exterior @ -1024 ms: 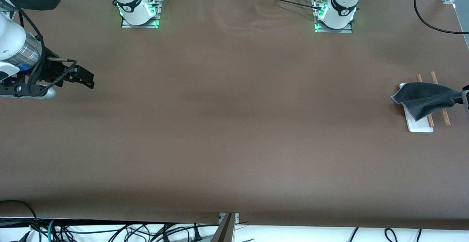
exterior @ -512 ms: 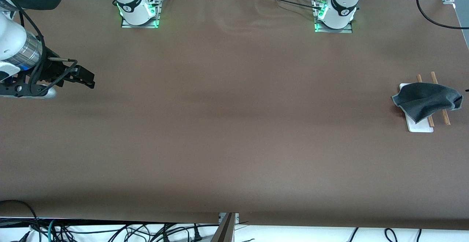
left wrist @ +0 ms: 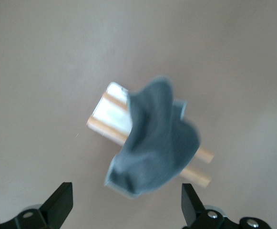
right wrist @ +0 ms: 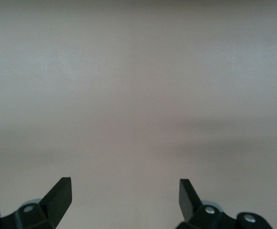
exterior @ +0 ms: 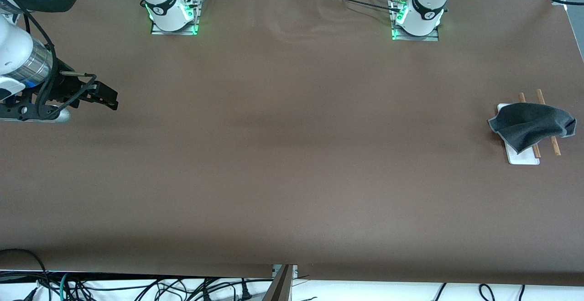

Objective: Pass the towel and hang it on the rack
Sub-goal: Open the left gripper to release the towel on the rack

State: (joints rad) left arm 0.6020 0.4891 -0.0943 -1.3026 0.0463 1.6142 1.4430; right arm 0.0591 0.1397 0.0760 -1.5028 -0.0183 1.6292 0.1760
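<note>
Black fingertips of the left gripper (left wrist: 126,202) stood wide apart in my left wrist view, released, nothing between them. I read that gripper as up in the air over the rack, out of the front view altogether. The towel (left wrist: 152,145) lay clear of both fingers (left wrist: 62,202), well apart from them, framed in the gap the jaws left.

Grey side up, the towel (exterior: 531,124) was draped across both wooden rods (exterior: 554,143) of the rack (exterior: 522,157). One corner drooped down over the white base toward the middle of the table; pale edging showed along its hem. Rod ends stuck out from under the cloth on both sides, the ones nearer the front camera and the ones farther from it. I noted the cloth bunched rather than flat, with a fold across its middle. The rack sat on the brown table (exterior: 292,155) at the left arm's end.

At the right arm's end, the right gripper (exterior: 106,96) hung over bare tabletop, waiting. Its fingers (right wrist: 59,195) were spread open in my right wrist view, gripping nothing, with only plain table surface (right wrist: 138,95) showing between them. Towel and rack were well apart from it, nearly the whole table's length away.
</note>
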